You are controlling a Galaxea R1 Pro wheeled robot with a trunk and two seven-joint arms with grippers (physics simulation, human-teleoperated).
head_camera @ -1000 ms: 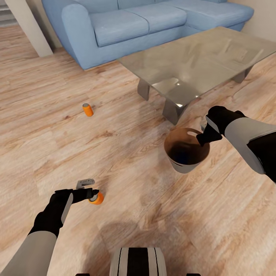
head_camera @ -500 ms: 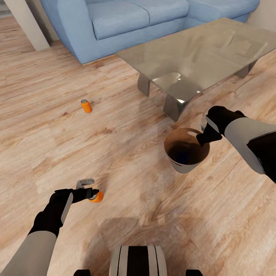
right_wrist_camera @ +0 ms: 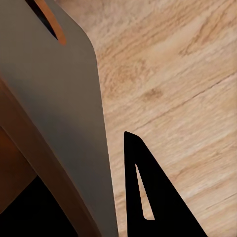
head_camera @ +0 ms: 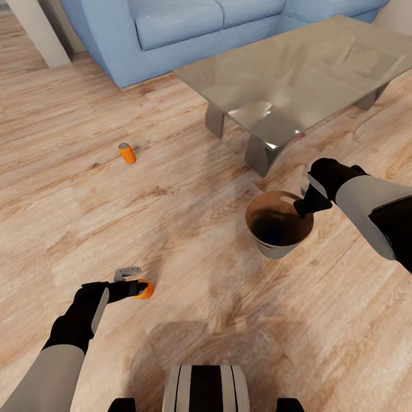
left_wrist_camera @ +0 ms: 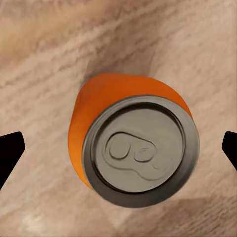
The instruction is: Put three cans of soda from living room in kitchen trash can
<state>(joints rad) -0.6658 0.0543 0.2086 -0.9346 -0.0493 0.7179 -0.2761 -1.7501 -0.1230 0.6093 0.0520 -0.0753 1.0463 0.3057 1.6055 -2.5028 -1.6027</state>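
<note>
1. The left gripper (head_camera: 137, 285) hangs low over the wood floor (head_camera: 189, 320) with a soda can (head_camera: 144, 289) between its fingers; from the left wrist camera, the near can (left_wrist_camera: 133, 143) stands upright, grey top facing up, and the two dark fingertips (left_wrist_camera: 10, 153) sit wide at either side, apart from it, so the gripper is spread and not clamped.
2. A second soda can (head_camera: 127, 153) stands upright on the floor, well apart from the robot, nearer the blue sofa (head_camera: 189, 28).
3. The trash can (head_camera: 278, 224) is held up off the floor by the right gripper, just beside the near corner of the glass coffee table (head_camera: 297, 74), its coppery inside dark at the bottom.
4. The right gripper (head_camera: 304, 205) is at the bucket's rim on the right-hand side. In the right wrist view one finger (right_wrist_camera: 153, 197) lies outside the grey wall (right_wrist_camera: 54, 98); the jaws are clenched on the rim.
</note>
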